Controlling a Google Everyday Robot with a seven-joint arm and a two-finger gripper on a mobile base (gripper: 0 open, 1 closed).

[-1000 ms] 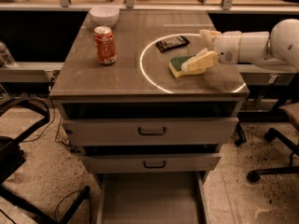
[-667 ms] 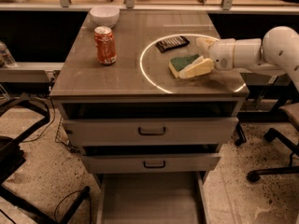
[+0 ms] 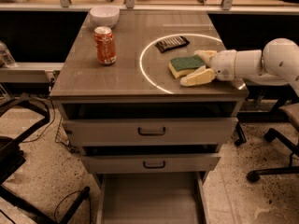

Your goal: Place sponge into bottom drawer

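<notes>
- On the right side of the cabinet's surface point(image 3: 93, 78), the sponge point(image 3: 186, 64) lay flat, green scouring face up, yellow foam showing along its near edge.
- Sponge sat inside a thin bright ring point(image 3: 145, 73) marked on the surface, near the ring's middle.
- Hand point(image 3: 193, 68) came in low from the right on a white arm point(image 3: 252, 63). Its two pale fingers point(image 3: 200, 76) stood apart, one past the far right corner of the sponge, the other along its near right edge.
- Right end of the sponge lay between those fingers. Near finger looked to be touching the foam; could not tell whether the far one touched. Sponge rested on the surface, not lifted.
- Black ridged packet point(image 3: 172, 43) lay just beyond the sponge, up near the ring's far arc, apart from both sponge and hand.
- Red soda can point(image 3: 105, 45) stood upright on the left half of the surface, well apart from the sponge.
- White bowl point(image 3: 104, 15) sat behind the can at the far left corner.
- Below the surface, the top drawer point(image 3: 151, 131) and the middle drawer point(image 3: 154, 164) each showed a dark handle; both stood slightly out from the cabinet front, a dark gap above each.
- Bottom drawer point(image 3: 149, 199) was pulled well out toward the camera, its flat grey floor and side rails in plain view, directly below and well apart from the sponge.
- Office chair base point(image 3: 275, 169) stood on the speckled floor to the right of the cabinet.
</notes>
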